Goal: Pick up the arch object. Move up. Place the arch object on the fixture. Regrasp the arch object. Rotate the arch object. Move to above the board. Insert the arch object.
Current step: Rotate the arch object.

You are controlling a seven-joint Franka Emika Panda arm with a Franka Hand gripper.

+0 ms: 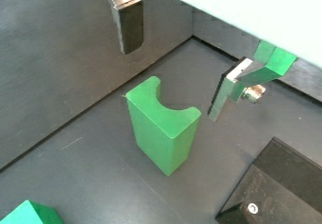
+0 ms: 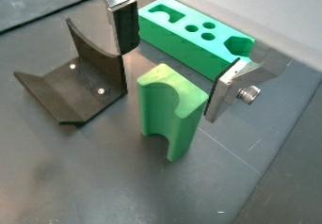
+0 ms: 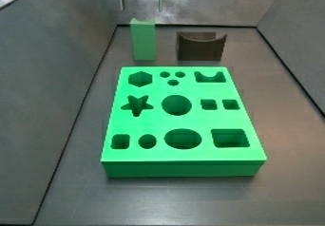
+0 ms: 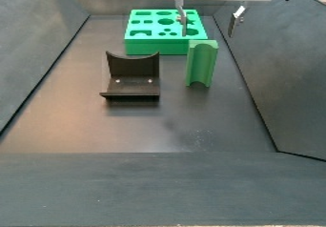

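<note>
Gripper point(image 2: 174, 56) hangs above the small green arch block point(image 2: 170, 110), jaws spread wide apart and holding nothing. In both wrist views the two flat silver fingers with dark pads point(image 1: 130, 25) sit to either side of the block and higher than its top, clear of it, no contact.

Small green arch block point(image 1: 164, 131) stands upright on end on the dark worktop point(image 1: 63, 96), its curved notch facing sideways. In a side view it reads as a tall narrow green post point(image 3: 143, 39) at the far end of the worktop, beyond the board. In a side view point(image 4: 203, 63) the finger tips hover just over it.

Dark grey-brown fixture, blocky with a curved dip point(image 4: 130, 76), rests on the worktop near the arch block, apart from it, not touching. Same fixture shows in a wrist view point(image 2: 73, 77) close to one finger, and in a side view point(image 3: 199, 45) beside the block.

Large bright green rectangular board with shaped holes, among them a star, hexagon, circles, squares and an oval point(image 3: 177, 116), lies flat on the worktop, near the block with a gap between them. One corner of it appears in a wrist view point(image 2: 195, 35) behind the block.

Dark walls point(image 3: 70, 40) enclose the worktop.
</note>
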